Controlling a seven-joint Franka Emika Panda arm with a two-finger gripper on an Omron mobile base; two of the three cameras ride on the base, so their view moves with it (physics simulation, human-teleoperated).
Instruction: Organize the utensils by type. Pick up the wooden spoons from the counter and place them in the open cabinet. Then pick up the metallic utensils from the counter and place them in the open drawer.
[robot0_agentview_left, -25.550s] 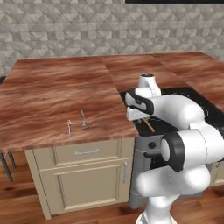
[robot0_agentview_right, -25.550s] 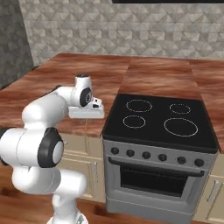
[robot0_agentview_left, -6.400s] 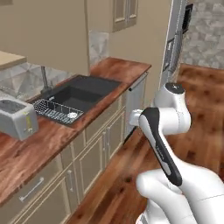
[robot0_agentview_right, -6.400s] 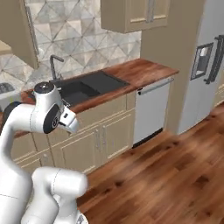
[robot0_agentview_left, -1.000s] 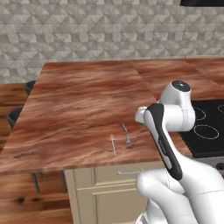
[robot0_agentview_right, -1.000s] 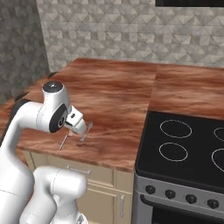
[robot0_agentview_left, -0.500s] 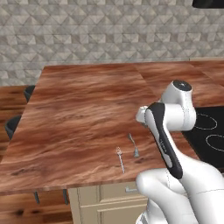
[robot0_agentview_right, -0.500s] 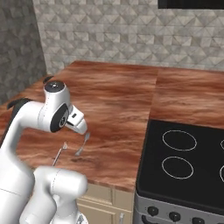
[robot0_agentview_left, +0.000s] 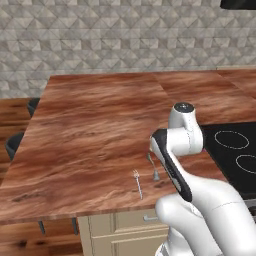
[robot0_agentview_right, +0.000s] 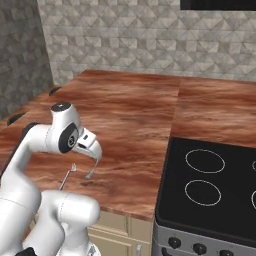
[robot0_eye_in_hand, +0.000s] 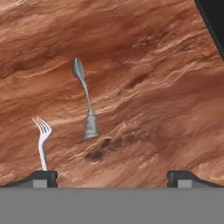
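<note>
Two metallic utensils lie on the reddish-brown counter near its front edge. The silver spoon lies with its bowl away from me, and the silver fork lies to its left. From the base they show as the spoon and the fork, beside the arm. My gripper hangs above the counter, open and holding nothing; its left fingertip sits over the fork's handle. The spoon lies just below my hand. The wooden spoons, the open cabinet and the open drawer are out of view.
A black stovetop with ring burners adjoins the counter on the right, also seen as the stovetop. A grey tiled wall runs behind. Cream base fronts sit under the counter's front edge.
The whole scene has shifted as the base moved, bringing the fork and spoon closer under the hand. The jaws are now open and empty.
</note>
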